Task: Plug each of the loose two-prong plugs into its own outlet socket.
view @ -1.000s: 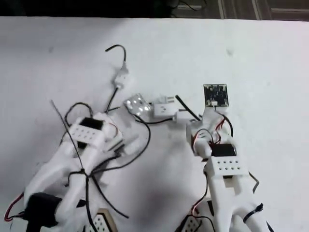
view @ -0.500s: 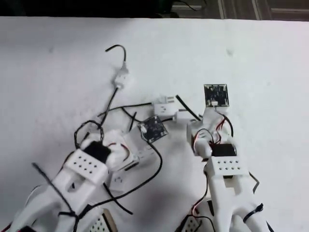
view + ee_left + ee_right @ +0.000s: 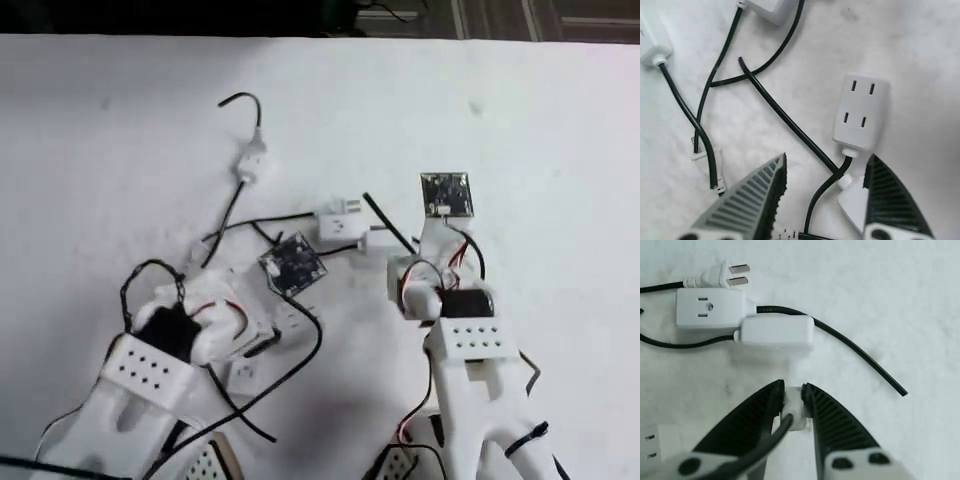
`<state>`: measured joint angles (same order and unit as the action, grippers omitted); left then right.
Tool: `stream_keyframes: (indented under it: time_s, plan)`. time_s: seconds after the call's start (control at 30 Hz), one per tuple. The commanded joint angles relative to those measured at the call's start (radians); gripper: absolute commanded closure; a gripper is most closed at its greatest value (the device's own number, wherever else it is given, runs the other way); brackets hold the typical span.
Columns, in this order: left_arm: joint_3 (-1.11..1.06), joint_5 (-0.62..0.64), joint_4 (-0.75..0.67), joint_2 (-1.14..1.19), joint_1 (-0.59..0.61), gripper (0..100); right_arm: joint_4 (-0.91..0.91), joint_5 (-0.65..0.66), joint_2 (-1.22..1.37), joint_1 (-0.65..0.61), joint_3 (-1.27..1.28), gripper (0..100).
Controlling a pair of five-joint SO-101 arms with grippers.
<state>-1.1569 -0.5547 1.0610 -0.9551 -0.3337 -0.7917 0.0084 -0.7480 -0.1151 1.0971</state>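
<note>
Right jaws are clamped on a small white plug [image 3: 794, 407], black cord trailing back between them. It is held above the table [image 3: 900, 285] just short of a white outlet block [image 3: 710, 307], and a loose two-prong plug [image 3: 722, 276] lies right beside that block. Left jaws are wide apart over a four-slot outlet socket [image 3: 861, 112].

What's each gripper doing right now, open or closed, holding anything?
Left gripper: open, holding nothing.
Right gripper: closed on a white plug.
</note>
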Motion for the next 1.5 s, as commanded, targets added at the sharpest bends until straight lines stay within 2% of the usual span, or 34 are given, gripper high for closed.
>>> stream_keyframes:
  time_s: [0.0, 0.1, 0.37, 0.53, 0.7, 0.9, 1.1, 1.47]
  plan:
    - [0.005, 0.009, 0.034, -0.056, 0.03, 74, -0.117, -0.003, -0.01, -0.012, -0.109, 98.1]
    - [0.011, 0.009, 0.077, -0.101, 0.099, 74, -0.148, -0.003, -0.01, -0.068, -0.124, 98.1]
    - [-0.118, 0.009, 0.081, -0.331, 0.386, 74, -0.148, -0.011, -0.01, -0.315, -0.127, 98.1]
    - [-0.221, 0.009, 0.08, -0.449, 0.475, 74, -0.147, -0.011, -0.01, -0.446, -0.127, 98.1]
    - [-0.304, 0.009, 0.08, -0.518, 0.473, 74, -0.147, -0.031, 0.001, -0.544, -0.153, 98.1]
    - [-0.321, 0.005, 0.086, -0.536, 0.476, 74, -0.147, -0.038, 0.002, -0.599, -0.173, 98.1]
    - [-0.328, 0.003, 0.086, -0.538, 0.479, 74, -0.076, -0.038, 0.012, -0.599, -0.1, 98.1]
    - [-0.328, 0.003, 0.086, -0.538, 0.479, 74, 0.038, -0.046, 0.196, -0.547, -0.084, 98.1]
